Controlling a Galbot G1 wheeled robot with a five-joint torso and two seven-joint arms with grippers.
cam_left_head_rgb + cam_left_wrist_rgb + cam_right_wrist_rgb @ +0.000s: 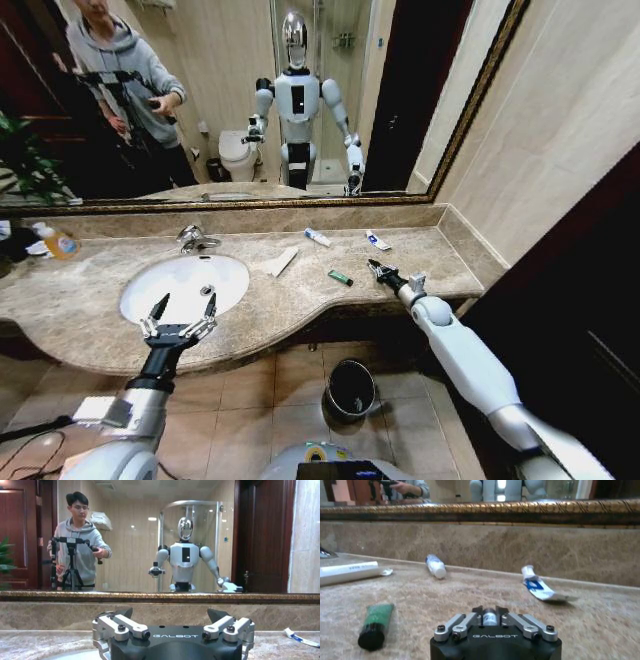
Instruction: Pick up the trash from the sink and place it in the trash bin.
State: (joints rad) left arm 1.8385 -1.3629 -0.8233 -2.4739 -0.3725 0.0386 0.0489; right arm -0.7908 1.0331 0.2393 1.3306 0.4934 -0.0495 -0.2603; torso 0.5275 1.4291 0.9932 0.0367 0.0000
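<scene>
1. I see no trash in the sink point(150, 290). The bowl looks bare but for its plug.
2. The trash lies on the surface, at 3 o'clock from the sink, if 12 is the mirror. There is a folded white paper point(281, 263), a white tube point(317, 237), a blue-marked sachet point(377, 240) and a green stick point(340, 277).
3. The trash bin point(350, 389) stands on the floor under the surface, at about 5 o'clock from the sink. I cannot see any trash inside it.
4. So I think the job is near its start. Four bits at least are left to carry.
5. My left end effector point(178, 322) hangs over the 6 o'clock edge of the sink. Its fingers are spread wide and hold nothing.
6. My right end effector point(383, 270) is low on the surface, at 3 o'clock from the green stick. Its fingers are clenched.
7. The head view shows the bin and the whole sink. The wrist views do not.
8. The right wrist view shows a small pale bit between my clenched fingers. I cannot tell if it is trash. It also shows the stick's dark cap.
9. The left wrist view shows my spread fingers up close.
</scene>
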